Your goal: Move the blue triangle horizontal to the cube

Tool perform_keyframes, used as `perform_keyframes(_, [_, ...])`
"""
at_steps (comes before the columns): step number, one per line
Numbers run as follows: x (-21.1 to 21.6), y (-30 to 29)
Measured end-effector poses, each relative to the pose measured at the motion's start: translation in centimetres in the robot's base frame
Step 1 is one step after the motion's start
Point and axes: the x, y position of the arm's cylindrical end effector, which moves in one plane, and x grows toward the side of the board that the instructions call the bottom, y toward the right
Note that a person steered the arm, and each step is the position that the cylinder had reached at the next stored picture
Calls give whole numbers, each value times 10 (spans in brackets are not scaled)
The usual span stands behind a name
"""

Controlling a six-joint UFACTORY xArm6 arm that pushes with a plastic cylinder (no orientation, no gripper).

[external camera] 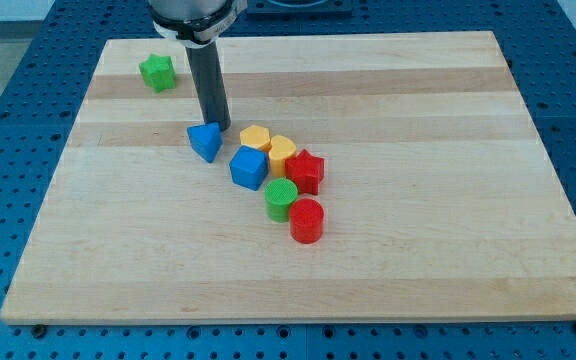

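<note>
Blue triangle (205, 141), a small wedge, seemingly touching my tip (220, 127); blue cube (249, 167) near.

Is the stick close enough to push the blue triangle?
Probably yes. My tip sits right at the blue triangle, just above it and a bit to the view's right, with nothing between them. The blue cube and most of the other blocks lie further toward the view's right and bottom, out of the way.

On the wooden board (448, 250) there are eight blocks: two blue, the blue triangle (206, 141) and the blue cube (249, 167); two yellow (256, 137) (282, 150); two red, a star (305, 171) and a cylinder (307, 220); two green, a star (157, 72) and a cylinder (281, 199); one rod.
</note>
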Motion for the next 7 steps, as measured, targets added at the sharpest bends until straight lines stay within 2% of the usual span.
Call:
perform_keyframes(2, [3,-31])
perform_keyframes(3, [45,-35])
perform_keyframes(5, [27,-17])
perform_keyframes(6, [-17,2])
perform_keyframes(7, [21,7])
